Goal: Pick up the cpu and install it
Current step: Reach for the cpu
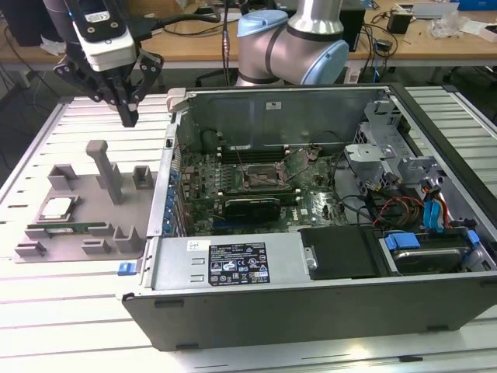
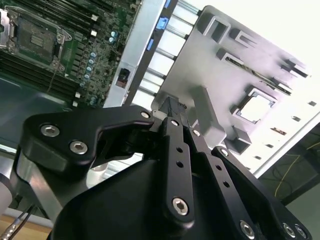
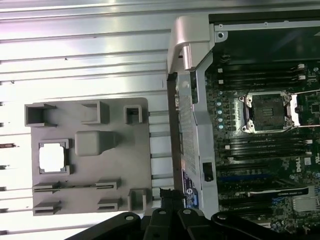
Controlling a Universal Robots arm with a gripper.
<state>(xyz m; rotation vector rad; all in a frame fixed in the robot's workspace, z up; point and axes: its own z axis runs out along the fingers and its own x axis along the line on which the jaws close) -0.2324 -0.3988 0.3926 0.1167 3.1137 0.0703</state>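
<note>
One gripper [image 1: 128,115] hangs above the grey parts holder [image 1: 144,214], close to its upright post [image 1: 105,167], with its fingers pressed together and carrying nothing. The cpu [image 1: 56,208] lies flat in a square recess of the holder, on the side away from the open computer case [image 1: 311,311] and well apart from the gripper. The empty socket [image 1: 260,177] sits inside the case, beside the holder.

I judge two risks. The fingers could catch the recess walls or the post in any descent. A skewed grip could tilt the chip so that it meets the socket contacts crooked.

Glare whitens the cpu's top in both wrist views and hides any orientation mark. The socket contacts are too small to make out.
</note>
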